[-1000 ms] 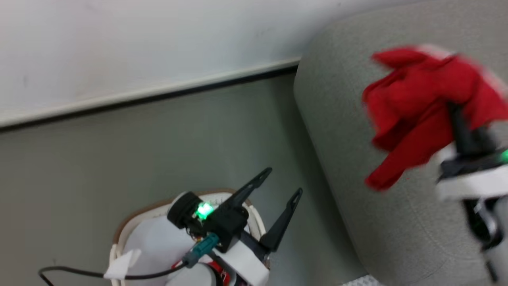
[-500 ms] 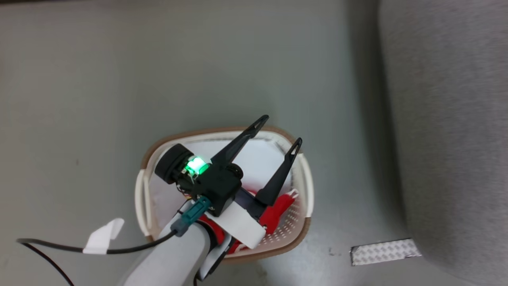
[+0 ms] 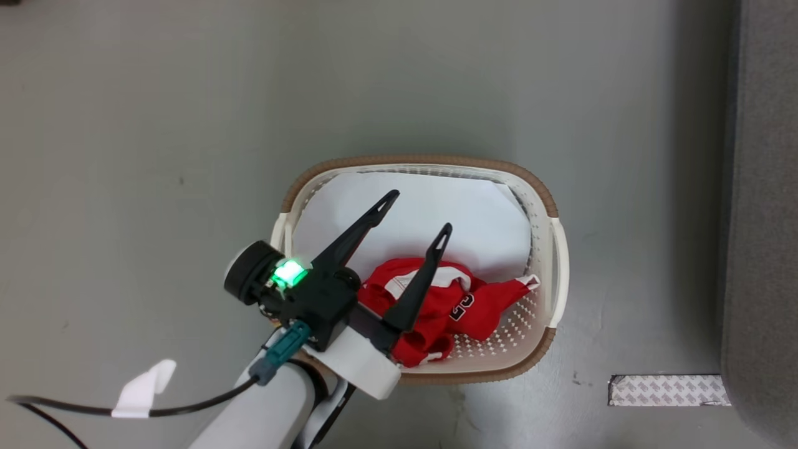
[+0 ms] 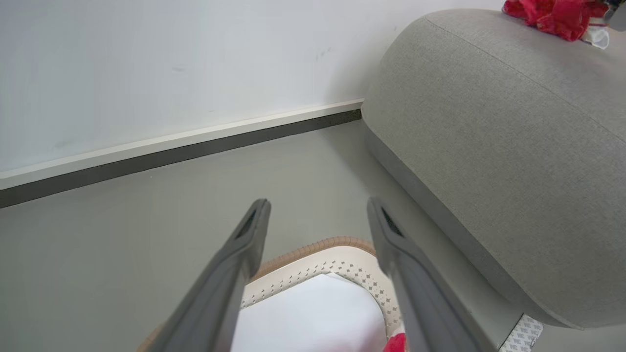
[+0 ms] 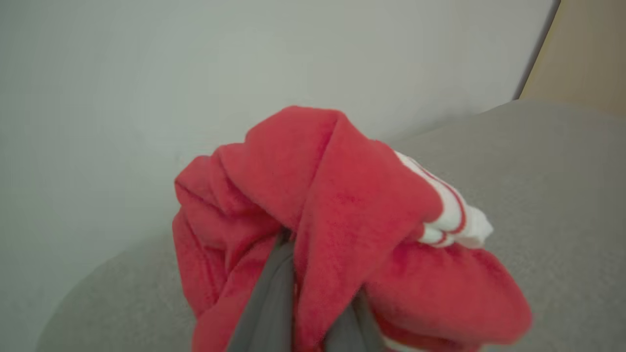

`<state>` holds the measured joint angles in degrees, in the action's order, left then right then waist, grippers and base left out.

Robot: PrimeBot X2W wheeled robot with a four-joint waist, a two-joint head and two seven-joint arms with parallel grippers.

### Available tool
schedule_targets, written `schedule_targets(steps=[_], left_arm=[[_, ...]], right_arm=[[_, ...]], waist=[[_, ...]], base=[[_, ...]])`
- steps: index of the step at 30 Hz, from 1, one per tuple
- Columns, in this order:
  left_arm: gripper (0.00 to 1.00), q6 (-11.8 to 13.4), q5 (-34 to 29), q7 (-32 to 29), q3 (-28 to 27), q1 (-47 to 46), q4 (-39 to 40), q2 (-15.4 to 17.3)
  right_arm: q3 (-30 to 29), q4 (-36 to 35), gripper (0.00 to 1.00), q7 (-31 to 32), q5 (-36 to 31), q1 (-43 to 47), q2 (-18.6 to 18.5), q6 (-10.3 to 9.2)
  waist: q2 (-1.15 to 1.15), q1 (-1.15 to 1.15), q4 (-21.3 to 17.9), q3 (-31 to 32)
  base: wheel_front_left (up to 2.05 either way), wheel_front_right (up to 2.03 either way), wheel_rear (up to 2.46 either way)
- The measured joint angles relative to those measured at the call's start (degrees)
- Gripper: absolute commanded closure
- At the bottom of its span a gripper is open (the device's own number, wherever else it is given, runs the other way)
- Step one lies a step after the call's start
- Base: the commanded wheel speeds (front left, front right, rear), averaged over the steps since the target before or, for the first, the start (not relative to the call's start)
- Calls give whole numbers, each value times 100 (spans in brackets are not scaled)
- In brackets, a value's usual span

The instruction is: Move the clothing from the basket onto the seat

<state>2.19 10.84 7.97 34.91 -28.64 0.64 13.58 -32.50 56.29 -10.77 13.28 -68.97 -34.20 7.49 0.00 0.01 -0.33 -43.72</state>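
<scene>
As right end effector (image 5: 318, 274) pinches one garment (image 5: 342, 195) | left end effector (image 3: 419, 212) empty, agape | another (image 3: 458, 302) in basket (image 3: 436, 161)

The basket (image 3: 552, 206) is open on top, its rim walling every side. Inside, under my spread left gripper (image 3: 419, 211), the red garment (image 3: 480, 305) heaps near and right, and the white sheet (image 3: 474, 212) lies flat on the far side. The seat (image 3: 767, 187) blocks the right.

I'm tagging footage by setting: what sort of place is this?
Probably a plain indoor room set up as a home-style laundry mock-up: a laundry basket with red clothing stands on a smooth grey floor, beside a large grey upholstered seat near a bare white wall.
</scene>
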Motion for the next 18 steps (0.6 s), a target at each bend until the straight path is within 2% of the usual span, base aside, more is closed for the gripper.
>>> schedule_targets(steps=[2, 3, 4, 5, 6, 11, 18], left_arm=[[0, 38, 32, 11, -22, 53, 8, 12], [0, 48, 44, 12, -40, 83, 8, 23], [0, 82, 62, 20, -59, 106, 7, 34], [0, 88, 80, 23, -80, 123, 7, 46], [0, 100, 91, 27, -104, 140, 4, 70], [0, 180, 171, 130, -197, 241, -49, 125], [0, 255, 441, 392, -339, 466, -325, 77]], right_arm=[[-163, 292, 100, -91, -175, 57, 80, 1], [-238, 396, 82, -119, -286, 70, 93, 0], [-313, 485, 58, -159, -360, 69, 91, 0], [-352, 537, 10, -192, -425, 69, 102, 0], [-372, 587, 0, -224, -498, 68, 132, 1], [-366, 716, 0, -330, -809, 202, 266, 0], [148, 427, 0, -401, -947, 1050, 579, 0]], waist=[[0, 0, 30, 21], [0, 0, 33, 44], [0, -1, 31, 74], [0, -1, 25, 106], [0, -1, 13, 142], [0, -1, -77, 409], [0, -2, -164, 1042]], base=[[0, 0, 0], [0, 0, 0], [0, 0, 0], [0, 0, 0], [0, 0, 0], [0, 0, 0], [0, 0, 0]])
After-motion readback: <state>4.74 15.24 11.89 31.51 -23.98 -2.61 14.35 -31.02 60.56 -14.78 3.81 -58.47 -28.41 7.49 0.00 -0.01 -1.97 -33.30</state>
